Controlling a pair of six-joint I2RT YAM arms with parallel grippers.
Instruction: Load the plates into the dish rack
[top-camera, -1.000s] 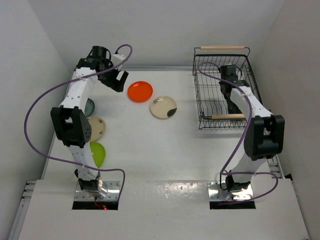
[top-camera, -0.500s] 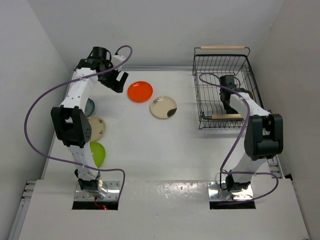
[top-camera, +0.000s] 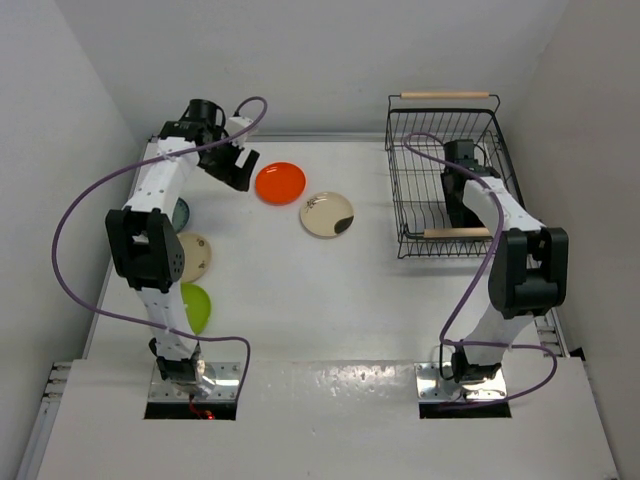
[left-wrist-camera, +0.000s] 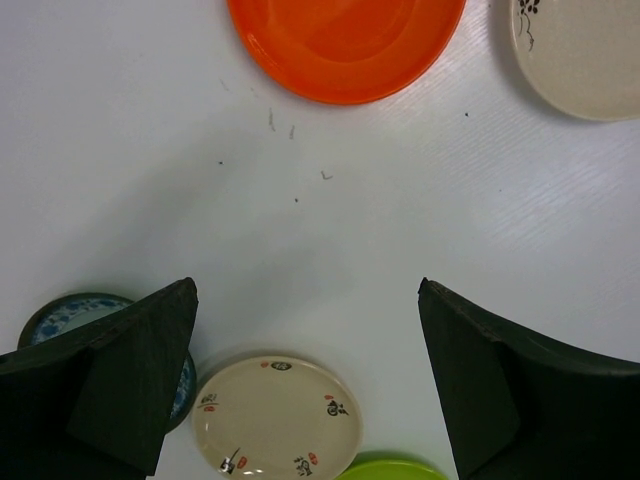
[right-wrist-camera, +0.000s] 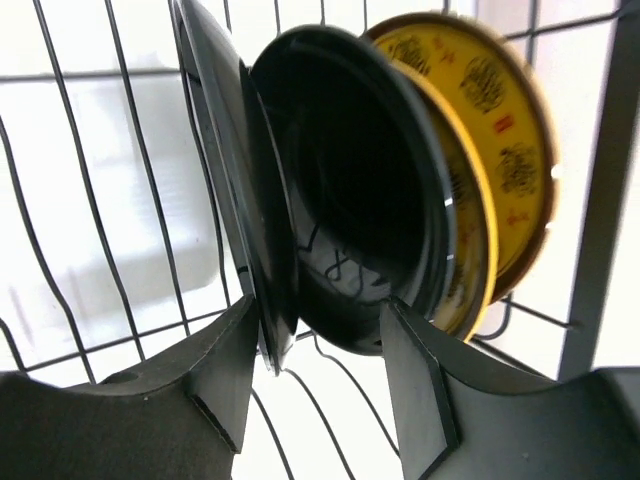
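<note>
The dish rack (top-camera: 440, 130) stands at the back right. My right gripper (top-camera: 458, 210) reaches down inside it. In the right wrist view two glossy black plates (right-wrist-camera: 350, 190) and two brown-gold patterned plates (right-wrist-camera: 505, 130) stand on edge between the wires (right-wrist-camera: 598, 180). The right gripper (right-wrist-camera: 320, 305) is partly open, with a finger on either side of the black plates' lower rims. My left gripper (top-camera: 236, 166) is open and empty, hovering just left of the orange plate (top-camera: 280, 182). In the left wrist view the gripper (left-wrist-camera: 307, 290) is over bare table below the orange plate (left-wrist-camera: 345, 45).
On the table lie the cream plate with a dark patch (top-camera: 327, 214), the teal patterned plate (top-camera: 180, 212) half hidden by the left arm, the beige plate (top-camera: 195, 256) and the lime green plate (top-camera: 196, 306). Walls stand close on the left, back and right.
The right gripper dipped deeper into the rack and has come back up a little. The left gripper has shifted slightly towards the orange plate.
</note>
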